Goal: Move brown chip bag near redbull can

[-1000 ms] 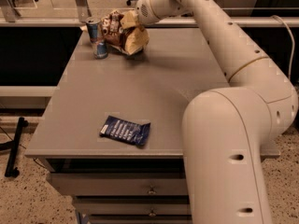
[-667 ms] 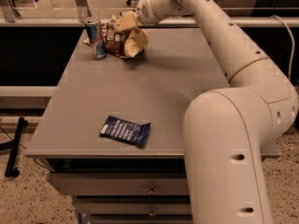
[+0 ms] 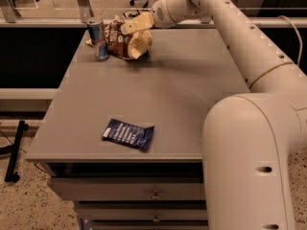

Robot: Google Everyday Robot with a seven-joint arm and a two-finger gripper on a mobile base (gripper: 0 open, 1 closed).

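The brown chip bag [image 3: 125, 38] lies at the far left of the grey table [image 3: 158, 95], dark brown in the middle with tan edges. The redbull can [image 3: 98, 39] stands upright just left of it, almost touching. My gripper [image 3: 135, 24] reaches in from the right and sits on the bag's top edge. Its tan fingers [image 3: 139, 22] are open at the crinkled top of the bag.
A small flat dark-blue packet [image 3: 128, 133] lies near the table's front edge. My white arm [image 3: 249, 143] fills the right side of the view. Drawers [image 3: 139, 195] sit under the tabletop. A rail and glass partition run behind the table.
My gripper has opened wider, and the chip bag still lies right beside the can.
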